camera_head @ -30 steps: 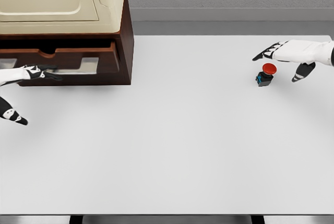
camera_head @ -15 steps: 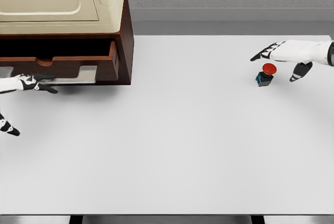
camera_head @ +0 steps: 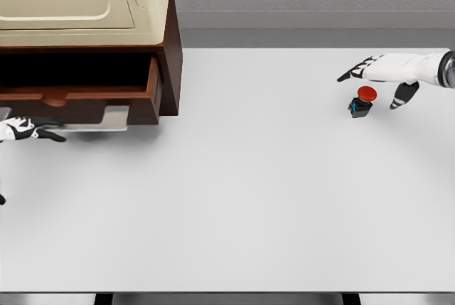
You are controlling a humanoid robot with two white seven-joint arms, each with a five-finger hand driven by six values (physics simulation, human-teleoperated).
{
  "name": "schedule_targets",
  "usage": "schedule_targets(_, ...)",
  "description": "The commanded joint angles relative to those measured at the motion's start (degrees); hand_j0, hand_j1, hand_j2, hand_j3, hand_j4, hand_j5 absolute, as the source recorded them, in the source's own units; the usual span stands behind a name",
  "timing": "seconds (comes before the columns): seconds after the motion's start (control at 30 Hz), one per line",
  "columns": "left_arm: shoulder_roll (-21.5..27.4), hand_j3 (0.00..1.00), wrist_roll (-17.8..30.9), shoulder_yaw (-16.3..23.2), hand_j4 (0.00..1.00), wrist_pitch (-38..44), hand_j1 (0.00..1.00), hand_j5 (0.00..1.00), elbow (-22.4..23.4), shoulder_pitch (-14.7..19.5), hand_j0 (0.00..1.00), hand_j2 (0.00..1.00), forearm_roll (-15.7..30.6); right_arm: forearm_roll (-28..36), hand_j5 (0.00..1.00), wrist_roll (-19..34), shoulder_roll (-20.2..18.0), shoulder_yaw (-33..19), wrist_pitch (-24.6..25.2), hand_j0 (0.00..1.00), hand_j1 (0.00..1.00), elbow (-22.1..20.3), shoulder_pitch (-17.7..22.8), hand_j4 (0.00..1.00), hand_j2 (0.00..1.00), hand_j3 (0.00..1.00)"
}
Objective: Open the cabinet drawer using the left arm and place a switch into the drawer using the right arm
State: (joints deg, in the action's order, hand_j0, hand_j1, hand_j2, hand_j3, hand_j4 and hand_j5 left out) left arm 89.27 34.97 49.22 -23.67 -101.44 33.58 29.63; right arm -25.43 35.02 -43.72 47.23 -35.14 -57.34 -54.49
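— How many switches were on the white table (camera_head: 234, 198), and where?

— One. A single red-capped push-button switch (camera_head: 362, 101) with a dark body stood upright on the tabletop, well apart from the cabinet (camera_head: 106, 42), far off to the cabinet's right side in the head view. It was not in the drawer.

— And the cabinet itself?

— One dark brown cabinet with a cream top, at the table's back left corner. Its one drawer (camera_head: 85, 97) stood pulled out toward the camera, with a shadowed gap above its front panel and a pale metal plate along the lower front edge.

— What about the two hands?

— The right hand (camera_head: 380, 77) hovered just over the switch, far from the cabinet, fingers spread and extended, the thumb hanging down beside the red cap; it pinched nothing, and no finger clearly touched the switch. The left hand (camera_head: 32, 129) sat just in front of the drawer's lower edge, its dark fingertips reaching toward the metal plate. Much of it was cut off by the picture's edge, so I could not tell whether it gripped anything.
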Motion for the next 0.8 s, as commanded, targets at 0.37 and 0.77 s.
schedule_targets(0.37, 3.01, 1.0, 0.03, 0.96, 1.0, -4.11, 1.0, 1.0, 0.46, 0.26, 1.0, 1.0, -0.81, 0.3, 1.0, -0.02, -0.23, -0.12, 0.14, 1.0, 1.0, 0.21, 0.44, 1.0, 1.0, 1.0)
schedule_targets(0.77, 3.19, 1.0, 0.03, -2.29, 1.0, -3.49, 1.0, 1.0, 0.46, 2.54, 1.0, 1.0, 5.61, 0.21, 1.0, -0.02, 1.53, 1.2, 0.14, 1.0, 1.0, 2.57, 0.35, 1.0, 1.0, 1.0)
